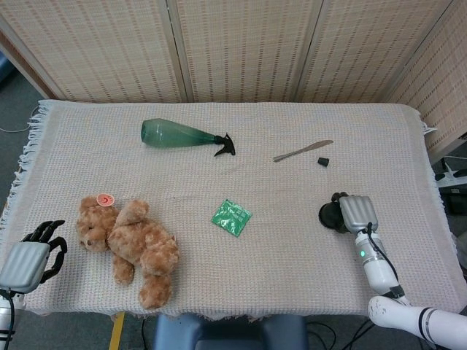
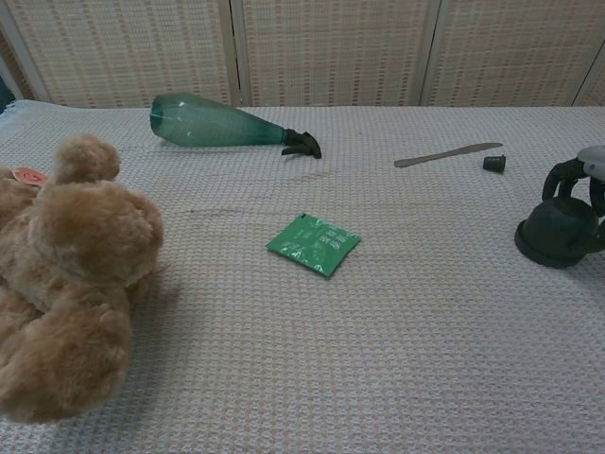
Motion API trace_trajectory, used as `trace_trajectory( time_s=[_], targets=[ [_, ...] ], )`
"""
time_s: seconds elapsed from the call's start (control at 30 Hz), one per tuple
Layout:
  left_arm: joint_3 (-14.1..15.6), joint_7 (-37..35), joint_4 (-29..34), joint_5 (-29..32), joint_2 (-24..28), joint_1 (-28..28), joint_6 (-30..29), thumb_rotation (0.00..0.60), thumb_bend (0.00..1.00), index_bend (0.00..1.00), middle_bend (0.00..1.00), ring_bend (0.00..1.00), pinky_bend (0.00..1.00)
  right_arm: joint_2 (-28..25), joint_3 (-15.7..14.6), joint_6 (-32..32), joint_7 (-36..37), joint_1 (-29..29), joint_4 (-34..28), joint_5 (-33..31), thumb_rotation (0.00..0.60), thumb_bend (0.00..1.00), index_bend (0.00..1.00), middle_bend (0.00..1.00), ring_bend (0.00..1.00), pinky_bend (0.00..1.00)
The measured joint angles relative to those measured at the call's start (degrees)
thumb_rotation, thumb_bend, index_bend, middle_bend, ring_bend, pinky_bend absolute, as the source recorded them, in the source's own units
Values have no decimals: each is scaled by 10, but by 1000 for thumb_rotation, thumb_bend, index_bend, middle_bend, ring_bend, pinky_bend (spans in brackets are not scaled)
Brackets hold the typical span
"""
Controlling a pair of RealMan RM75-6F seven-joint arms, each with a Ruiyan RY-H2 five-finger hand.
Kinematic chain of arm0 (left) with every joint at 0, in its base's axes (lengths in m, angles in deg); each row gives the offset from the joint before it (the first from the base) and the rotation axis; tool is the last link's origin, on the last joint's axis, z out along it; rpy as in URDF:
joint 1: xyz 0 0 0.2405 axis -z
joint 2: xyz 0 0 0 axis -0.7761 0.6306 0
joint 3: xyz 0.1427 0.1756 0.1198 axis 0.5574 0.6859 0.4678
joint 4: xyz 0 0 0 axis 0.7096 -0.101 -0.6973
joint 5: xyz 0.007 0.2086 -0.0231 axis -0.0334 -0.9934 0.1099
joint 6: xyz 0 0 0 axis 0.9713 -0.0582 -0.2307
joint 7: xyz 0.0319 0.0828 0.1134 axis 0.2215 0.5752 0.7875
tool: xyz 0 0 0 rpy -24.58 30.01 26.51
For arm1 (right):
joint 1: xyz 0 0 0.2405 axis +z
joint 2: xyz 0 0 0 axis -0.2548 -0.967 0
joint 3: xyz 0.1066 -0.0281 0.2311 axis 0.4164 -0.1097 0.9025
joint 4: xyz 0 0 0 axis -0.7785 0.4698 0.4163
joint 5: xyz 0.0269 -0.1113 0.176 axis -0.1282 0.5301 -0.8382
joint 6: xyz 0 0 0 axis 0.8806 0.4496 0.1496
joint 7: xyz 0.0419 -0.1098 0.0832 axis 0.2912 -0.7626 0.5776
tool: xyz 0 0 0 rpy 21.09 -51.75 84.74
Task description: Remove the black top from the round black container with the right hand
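Right robot hand (image 1: 355,212) apparently cupping black container (image 2: 558,231) w/ curled fingers.

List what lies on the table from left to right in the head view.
left hand → teddy bear → green spray bottle → green packet → knife → round black container → right hand

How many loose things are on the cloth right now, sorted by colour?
Green: 2, spray bottle, packet
Black: 2, round container, small cap
Brown: 1, teddy bear
Silver: 1, knife
Total: 6
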Motion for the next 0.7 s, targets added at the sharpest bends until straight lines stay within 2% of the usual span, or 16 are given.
trace_trajectory(
  time_s=[0.2,0.4,0.57,0.7],
  targets=[
    [0,1,0,0,0,0,1,600,532,571,157,141,392,-2,3,-12,6,-5,-6,13,600,102,456,371,527,719],
    [0,1,0,2,0,1,3,600,531,570,157,141,392,-20,3,-38,33,-19,-40,62,600,102,456,373,528,719],
    [0,0,1,1,1,1,1,600,532,569,157,141,391,-62,-5,-71,53,-41,-92,116,600,102,456,379,535,719],
    [-1,-3,1,-1,2,-1,-3,600,531,569,157,141,392,-109,-26,-82,53,-62,-129,136,600,102,456,380,535,719]
  ],
)
